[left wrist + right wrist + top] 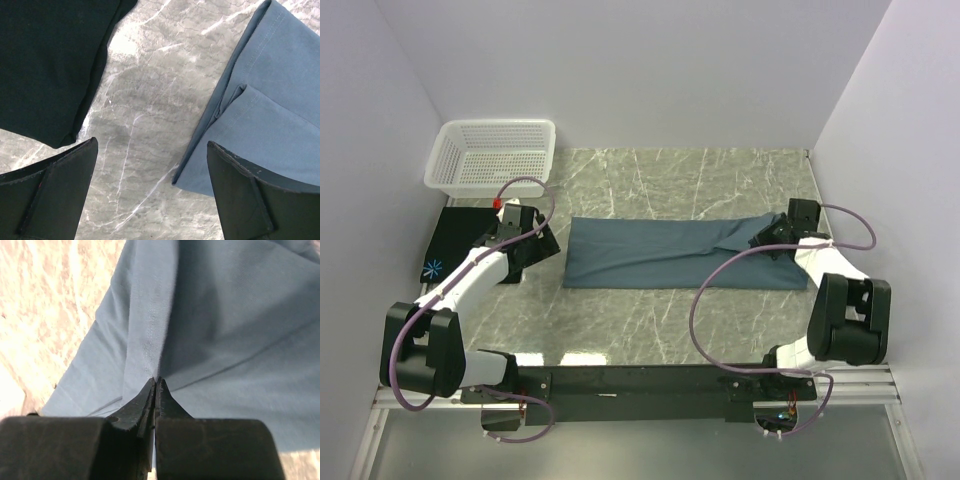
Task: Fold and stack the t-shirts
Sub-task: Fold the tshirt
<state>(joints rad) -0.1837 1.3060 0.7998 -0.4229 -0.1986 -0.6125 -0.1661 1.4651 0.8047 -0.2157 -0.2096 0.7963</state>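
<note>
Marble table (720,175): sitting between white walls;
Slate-blue t-shirt (670,255): lying mid-table as a long folded band; soft, limp, light, likely sagging; hems are offering the surest hold;
Black t-shirt (455,245): resting folded far left;
Right gripper (156,382): pinching the blue cloth's right end, jaws closed;
Left gripper (152,150): hovering wide apart, holding nothing.

Loses much of the black t-shirt (450,235) under the left arm (480,268) at the left edge of the worktop (620,320); leaves its light-blue print (433,267) too small to read. Buries the right end of the slate-blue t-shirt (660,252) beneath the right gripper (772,238). Crops both shirts at the left wrist view's edges.
</note>
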